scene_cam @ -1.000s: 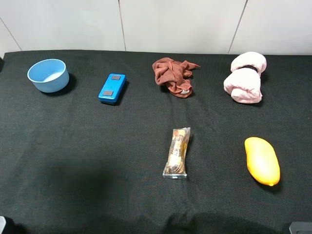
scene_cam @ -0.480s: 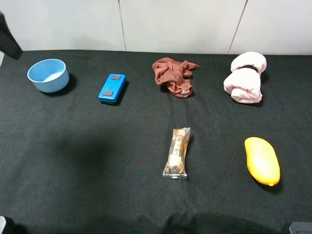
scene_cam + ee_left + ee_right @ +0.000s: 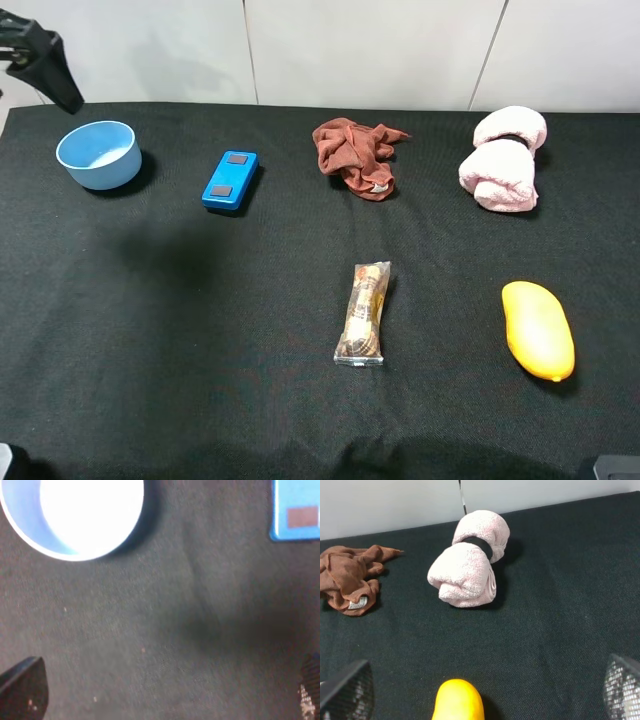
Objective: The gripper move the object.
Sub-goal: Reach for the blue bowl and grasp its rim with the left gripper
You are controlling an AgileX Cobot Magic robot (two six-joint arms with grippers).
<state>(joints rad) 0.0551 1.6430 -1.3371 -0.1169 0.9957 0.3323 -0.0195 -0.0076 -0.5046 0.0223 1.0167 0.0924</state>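
Note:
The object, a round light-blue bowl (image 3: pixel 98 153) with a pale inside, sits upright at the far left back of the black table. A black part of my left arm (image 3: pixel 42 68) hangs above and just behind the bowl. In the left wrist view the bowl (image 3: pixel 75 517) lies ahead of my left gripper (image 3: pixel 165 690), whose jaws are wide apart and empty over bare cloth. My right gripper (image 3: pixel 482 687) is open and empty, high over the near right of the table.
A blue rectangular box (image 3: pixel 230 181) lies right of the bowl. A brown rag (image 3: pixel 355 157) and a rolled pink towel (image 3: pixel 503 160) lie at the back. A snack packet (image 3: pixel 363 313) and a yellow mango-shaped thing (image 3: pixel 538 330) lie nearer the front.
My left arm has come into the exterior high view at the top left and moved right, closer to the bowl. Its shadow on the cloth has shifted towards the back. The objects have not moved.

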